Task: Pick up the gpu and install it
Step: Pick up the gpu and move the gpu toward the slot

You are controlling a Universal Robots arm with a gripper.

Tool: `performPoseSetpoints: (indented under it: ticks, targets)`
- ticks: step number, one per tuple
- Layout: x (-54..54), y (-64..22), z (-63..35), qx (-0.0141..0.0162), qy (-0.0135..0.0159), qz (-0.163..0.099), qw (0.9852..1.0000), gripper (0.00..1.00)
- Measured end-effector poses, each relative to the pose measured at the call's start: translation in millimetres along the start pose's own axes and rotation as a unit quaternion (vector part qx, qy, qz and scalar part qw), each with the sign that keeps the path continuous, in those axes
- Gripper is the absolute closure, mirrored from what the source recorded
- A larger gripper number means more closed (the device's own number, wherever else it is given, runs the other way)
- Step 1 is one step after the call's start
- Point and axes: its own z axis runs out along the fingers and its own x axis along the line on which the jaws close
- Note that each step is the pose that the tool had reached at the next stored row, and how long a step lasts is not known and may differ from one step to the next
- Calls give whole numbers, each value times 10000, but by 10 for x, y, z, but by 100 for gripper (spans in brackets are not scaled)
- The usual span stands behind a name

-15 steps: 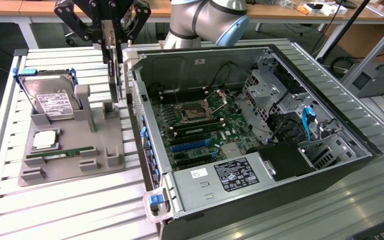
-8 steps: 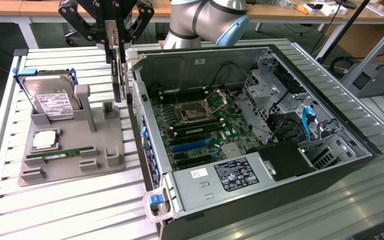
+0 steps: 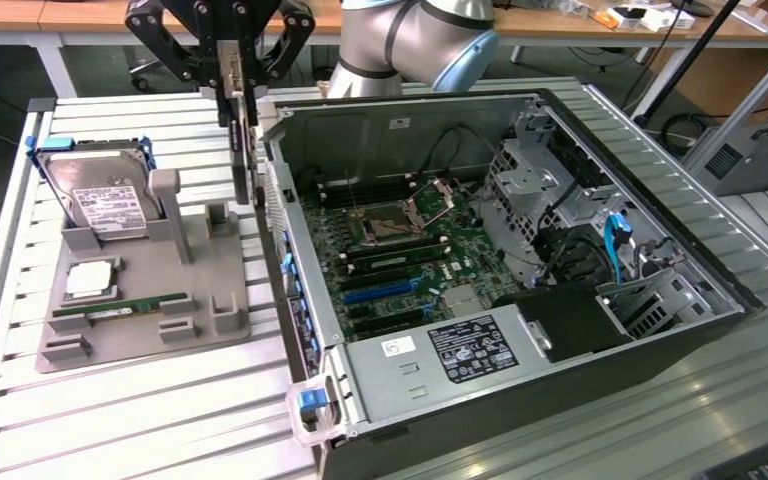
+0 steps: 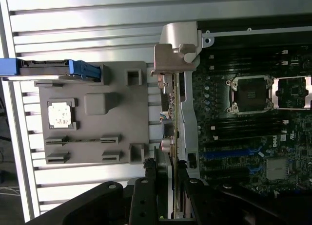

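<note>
The thin green circuit-board gpu with silver bracket (image 3: 240, 150) is gripped edge-on by the black pincer (image 3: 233, 85) and held upright between the grey parts tray (image 3: 144, 290) and the open black computer case (image 3: 357, 130). The carrying step is judged in hand. Seating would call for its edge to be aligned over a blue expansion slot (image 3: 381, 290).

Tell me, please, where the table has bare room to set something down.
Free: the table's bare slats nearest the camera, bordered by the grey tray, the table's edge and the computer case. Crowded: the gap between tray and case, where the hand holds the gpu.
</note>
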Motion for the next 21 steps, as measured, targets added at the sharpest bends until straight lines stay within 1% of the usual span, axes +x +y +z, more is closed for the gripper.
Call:
performPoseSetpoints:
  ticks: [21]
  targets:
    - [-145, 7, 4, 0, 0, 0, 10000, 73]
